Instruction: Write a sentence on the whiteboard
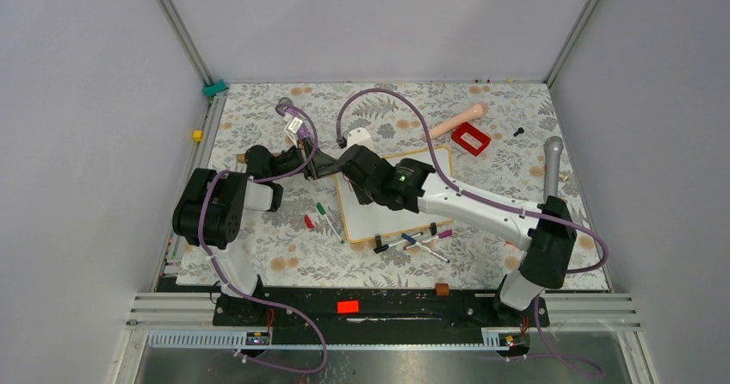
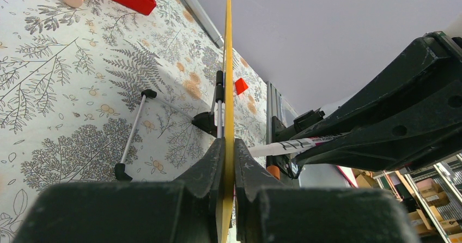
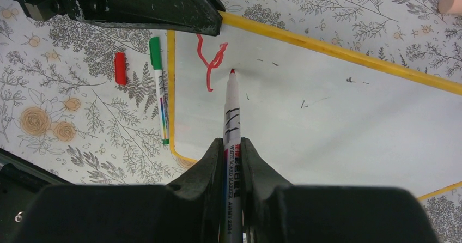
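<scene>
The whiteboard (image 1: 377,219) is held up over the floral cloth, its light-wood frame seen edge-on in the left wrist view (image 2: 228,63). My left gripper (image 2: 229,161) is shut on the frame at the board's far-left corner (image 1: 334,165). My right gripper (image 3: 232,150) is shut on a red whiteboard marker (image 3: 231,107), over that same corner (image 1: 353,170). The marker's tip rests on the white surface (image 3: 327,123). Of the sentence, only one looping red stroke (image 3: 211,63) shows, just left of the tip. My right arm hides the upper board from above.
A green-capped marker (image 3: 159,90) and a red cap (image 3: 120,68) lie left of the board. Several markers (image 1: 422,242) lie along its near edge by a black clip foot (image 1: 380,248). A red box (image 1: 471,139), pink cylinder (image 1: 456,121) and grey cylinder (image 1: 551,164) sit far right.
</scene>
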{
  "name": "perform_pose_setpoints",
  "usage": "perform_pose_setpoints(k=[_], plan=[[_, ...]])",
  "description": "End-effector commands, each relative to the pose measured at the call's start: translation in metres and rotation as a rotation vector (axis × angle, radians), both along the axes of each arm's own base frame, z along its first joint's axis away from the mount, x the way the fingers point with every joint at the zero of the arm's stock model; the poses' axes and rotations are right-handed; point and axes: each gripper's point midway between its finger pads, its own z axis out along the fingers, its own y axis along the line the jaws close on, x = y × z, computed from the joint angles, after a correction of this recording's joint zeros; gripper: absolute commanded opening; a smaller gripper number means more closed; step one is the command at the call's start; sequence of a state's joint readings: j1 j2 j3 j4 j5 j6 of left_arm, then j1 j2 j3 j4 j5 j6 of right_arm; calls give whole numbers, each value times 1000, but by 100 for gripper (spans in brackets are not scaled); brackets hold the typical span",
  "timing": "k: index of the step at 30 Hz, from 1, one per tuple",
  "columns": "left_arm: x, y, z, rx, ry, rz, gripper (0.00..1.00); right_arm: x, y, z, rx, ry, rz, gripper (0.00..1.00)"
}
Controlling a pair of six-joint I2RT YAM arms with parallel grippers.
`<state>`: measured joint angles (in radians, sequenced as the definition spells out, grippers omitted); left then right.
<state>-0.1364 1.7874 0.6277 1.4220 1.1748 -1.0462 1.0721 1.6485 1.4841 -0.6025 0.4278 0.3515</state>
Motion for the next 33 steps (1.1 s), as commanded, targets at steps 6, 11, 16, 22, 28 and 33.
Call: perform_pose_setpoints(k=[6, 11, 16, 22, 28, 33], plan=[[-8, 2, 14, 2, -97, -28, 1, 10, 5, 11, -6, -24, -11, 0], [-8, 2, 14, 3, -98, -28, 1, 4, 8, 4, -4, 6, 15, 0], [-7, 2, 14, 2, -98, -27, 1, -1, 3, -2, -30, 35, 14, 0], [-7, 2, 13, 3, -98, -26, 1, -4, -5, -6, -43, 44, 1, 0], [-8, 2, 13, 3, -96, -28, 1, 6, -16, -2, -85, -5, -60, 0], [-8, 2, 13, 3, -98, -29, 1, 14, -14, 3, -95, -29, -77, 0]])
